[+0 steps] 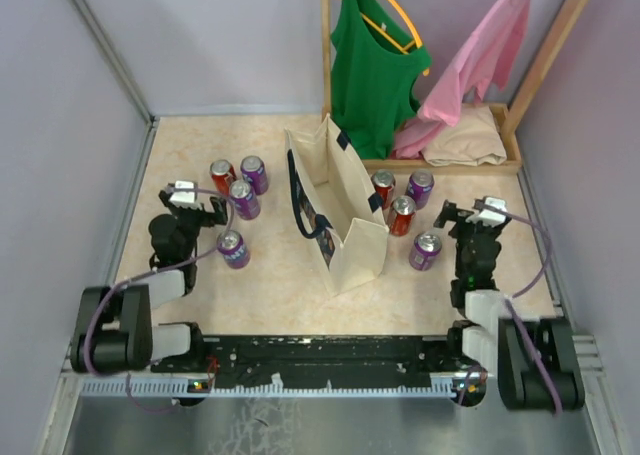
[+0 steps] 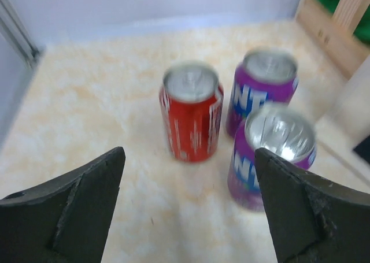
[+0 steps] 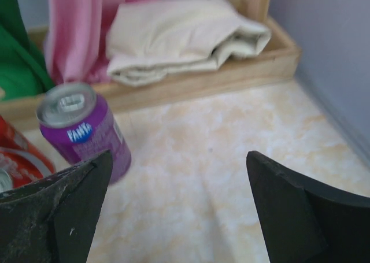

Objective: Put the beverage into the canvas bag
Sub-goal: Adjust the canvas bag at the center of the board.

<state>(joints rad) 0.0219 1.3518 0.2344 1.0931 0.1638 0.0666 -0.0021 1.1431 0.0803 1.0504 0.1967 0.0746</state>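
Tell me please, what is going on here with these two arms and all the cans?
The robot seems set to load drink cans into the canvas bag, which stands upright and open in the middle. Neither arm holds anything. The left tool is open, facing a red can with purple cans beside it; the right tool is open near a purple can. Four cans stand on each side of the bag.
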